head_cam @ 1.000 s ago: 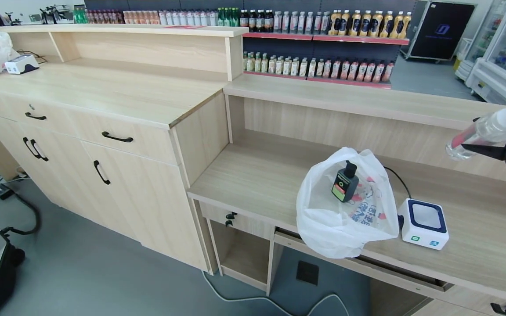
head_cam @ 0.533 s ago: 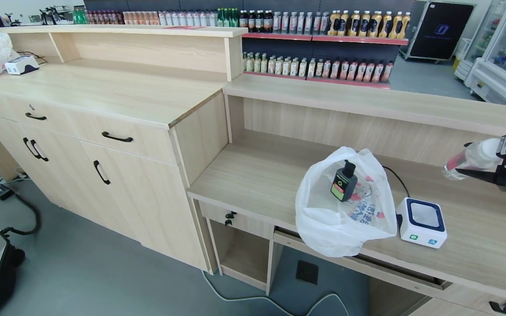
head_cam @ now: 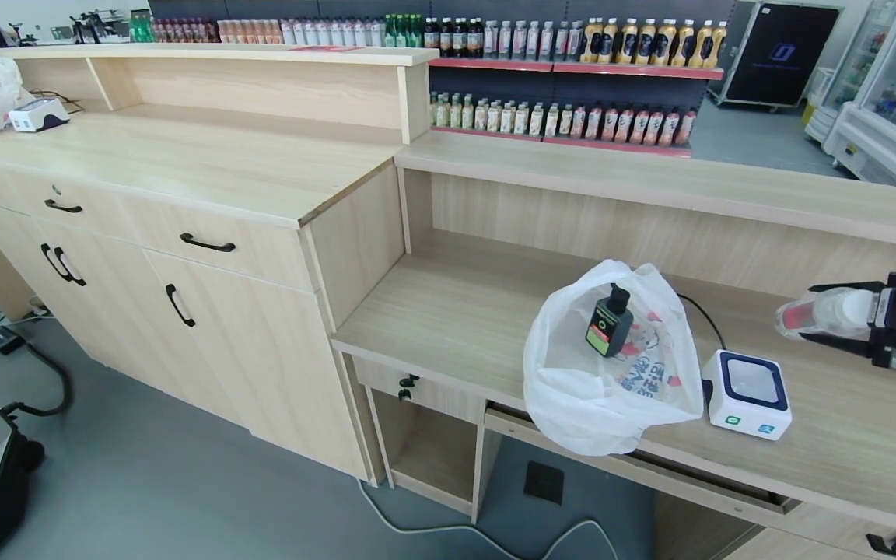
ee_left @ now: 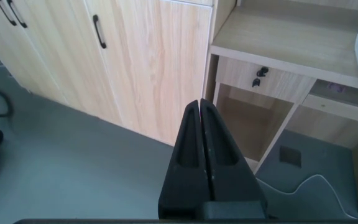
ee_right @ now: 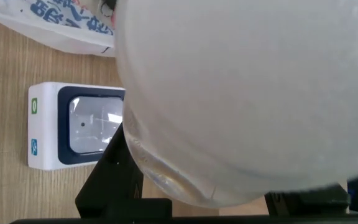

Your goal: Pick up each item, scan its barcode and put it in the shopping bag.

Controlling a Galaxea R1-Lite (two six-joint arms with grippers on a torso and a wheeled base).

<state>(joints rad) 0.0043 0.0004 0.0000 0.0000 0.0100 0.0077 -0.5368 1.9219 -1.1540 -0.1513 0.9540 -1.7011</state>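
Clear plastic with a red label, the bottle (head_cam: 825,313) lies sideways in the right gripper (head_cam: 810,313), whose black fingers pinch it from both sides above the wooden counter (head_cam: 448,311), near the white scanner (head_cam: 747,393) and apart from the shopping bag (head_cam: 596,412). The head view also gives a dark bottle (head_cam: 610,327) standing in the open bag. From the right wrist, the clear bottle's rounded body looms close, the scanner's glass window beyond it. The left wrist view adds the left gripper (ee_left: 201,143), fingers pressed together, over grey floor (ee_left: 73,162) before cabinet doors (ee_left: 148,56).
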